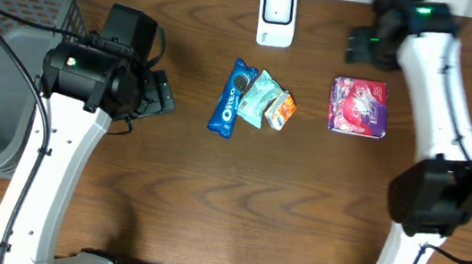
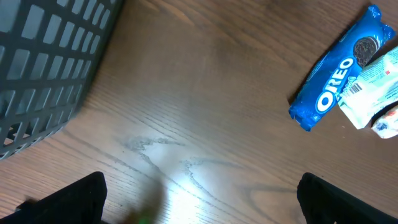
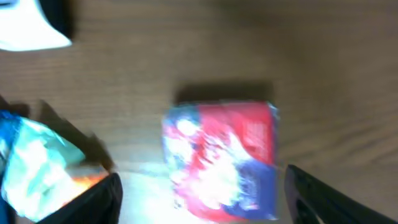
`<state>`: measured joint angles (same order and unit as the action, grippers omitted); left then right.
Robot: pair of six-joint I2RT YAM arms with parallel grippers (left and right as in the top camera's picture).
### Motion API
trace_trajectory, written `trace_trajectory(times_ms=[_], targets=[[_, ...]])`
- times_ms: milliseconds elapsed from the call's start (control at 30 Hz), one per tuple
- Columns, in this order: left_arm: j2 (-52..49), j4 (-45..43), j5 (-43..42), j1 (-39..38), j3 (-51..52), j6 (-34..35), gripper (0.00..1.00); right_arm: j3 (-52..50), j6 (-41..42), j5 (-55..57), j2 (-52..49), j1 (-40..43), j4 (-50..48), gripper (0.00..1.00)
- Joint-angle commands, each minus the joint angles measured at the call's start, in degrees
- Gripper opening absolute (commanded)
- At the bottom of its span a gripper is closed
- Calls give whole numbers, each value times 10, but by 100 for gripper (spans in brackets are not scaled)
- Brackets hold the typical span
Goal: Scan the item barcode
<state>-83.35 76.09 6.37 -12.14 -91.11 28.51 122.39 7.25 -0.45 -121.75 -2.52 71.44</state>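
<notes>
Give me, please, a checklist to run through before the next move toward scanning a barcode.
1. Left gripper open and empty: ok.
2. Right gripper open, nothing held: ok.
3. Red-and-purple packet lying flat, apart from the other items: ok.
4. White scanner unobstructed: ok.
5. Oreo pack free of neighbours: not ok, the teal packet touches it.
6. Where the Oreo pack's barcode sits: cannot tell.

Overhead looks straight down on the whole table (image 1: 209, 201); both wrist views, close above it, catch the teal packet (image 1: 263, 97).
</notes>
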Motion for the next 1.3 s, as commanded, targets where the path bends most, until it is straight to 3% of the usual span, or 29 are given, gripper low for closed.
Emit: trace_trajectory(times_ms=[0,133,333,567,633,667,733,900,1100,1267], targets=[[6,2,3,2,-3,3,98,-19,-83,-156,-2,79,28,74],[6,2,3,2,-3,3,98,-111,-136,-293,-3,144,-3,70],[6,2,3,2,-3,3,98,-266,-124,-342,-3,156,-139,69],[6,2,3,2,-3,3,98,-398,-55,-342,-3,140,-290,48],[6,2,3,2,-3,3,98,-424,-51,-342,-3,133,-316,32],[6,2,3,2,-3,3,98,-427,-51,-342,-3,131,-319,27],[6,2,3,2,-3,3,98,-429,-47,-342,-3,121,-321,1],[6,2,3,2,-3,3,98,-398,-3,-388,-1,87,-334,1],[6,2,3,2,-3,3,98,-229,75,-389,2,38,-316,1],[6,2,3,2,-3,3,98,-156,157,-375,2,6,-407,1]])
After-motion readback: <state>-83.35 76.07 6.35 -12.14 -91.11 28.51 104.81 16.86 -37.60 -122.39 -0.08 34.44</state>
